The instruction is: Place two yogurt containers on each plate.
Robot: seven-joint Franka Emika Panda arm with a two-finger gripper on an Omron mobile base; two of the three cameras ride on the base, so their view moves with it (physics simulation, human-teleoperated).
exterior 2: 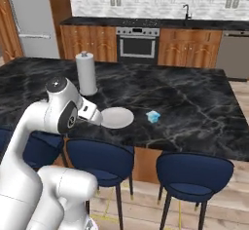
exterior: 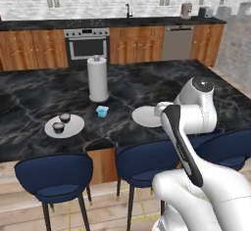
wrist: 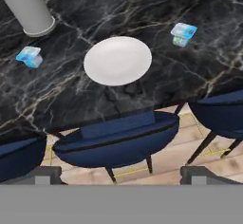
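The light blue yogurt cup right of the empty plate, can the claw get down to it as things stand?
Probably yes. The light blue yogurt cup sits alone on bare counter beside the empty plate, nothing over or against it. The open claw hangs above the stools, so it must move forward first.

White plate (exterior 2: 116,117) on the black marble island (exterior 2: 194,107), light blue yogurt cup (exterior 2: 153,117) just beside it, paper-towel roll (exterior 2: 86,73) behind, blue stools (exterior 2: 99,160) below.

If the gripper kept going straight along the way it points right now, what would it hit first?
Probably the empty white plate, or the counter edge just below it: the open gripper looks down at it, with a blue stool seat nearer in view. Depth is unclear.
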